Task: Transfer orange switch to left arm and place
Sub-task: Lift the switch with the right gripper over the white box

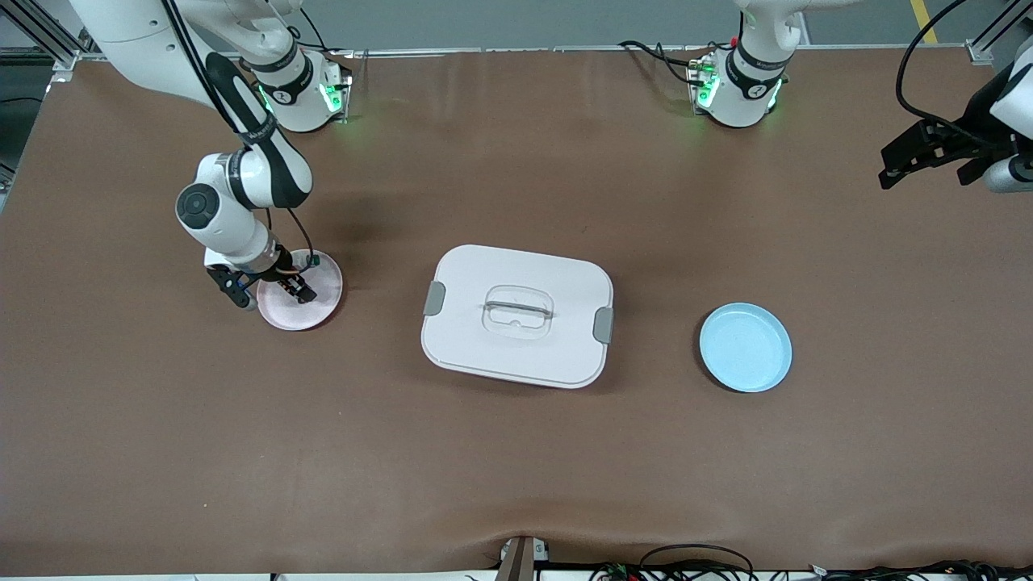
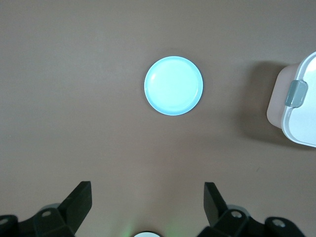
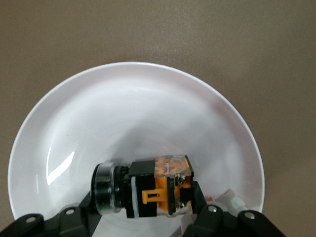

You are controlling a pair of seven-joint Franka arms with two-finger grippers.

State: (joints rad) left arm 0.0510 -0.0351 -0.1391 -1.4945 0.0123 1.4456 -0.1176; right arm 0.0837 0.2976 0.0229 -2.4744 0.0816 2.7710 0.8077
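Right arm (image 1: 242, 173) comes from its base at the top of the front view, elbow bent, wrist angled down over a pink plate (image 1: 311, 311) toward the right arm's end of the bench. Right tool (image 1: 300, 288) sits low in the plate, fingers (image 3: 207, 217) closing on the orange switch (image 3: 148, 187): black round end one way, orange block w/ clear cap the other, body lying on its side just above the plate floor. A small white part w/ a red-orange bit (image 3: 229, 199) lies on the plate beside the tool.

Mid-bench: the box (image 1: 516, 316), white, lid on, grey latches at both ends, clear handle recessed in lid. It stands between the two plates, well apart from each.

Blue plate (image 1: 745, 347) lies toward the left arm's end of the bench, nothing on it.

Left arm (image 1: 1005, 105) waits, raised at the bench edge; left tool (image 1: 916, 157) is fully spread, nothing between its fingers (image 2: 79, 202), looking down at the blue plate and a box corner.

Bench surface: brown mat. Cables run along the front edge; green lights glow at both bases.
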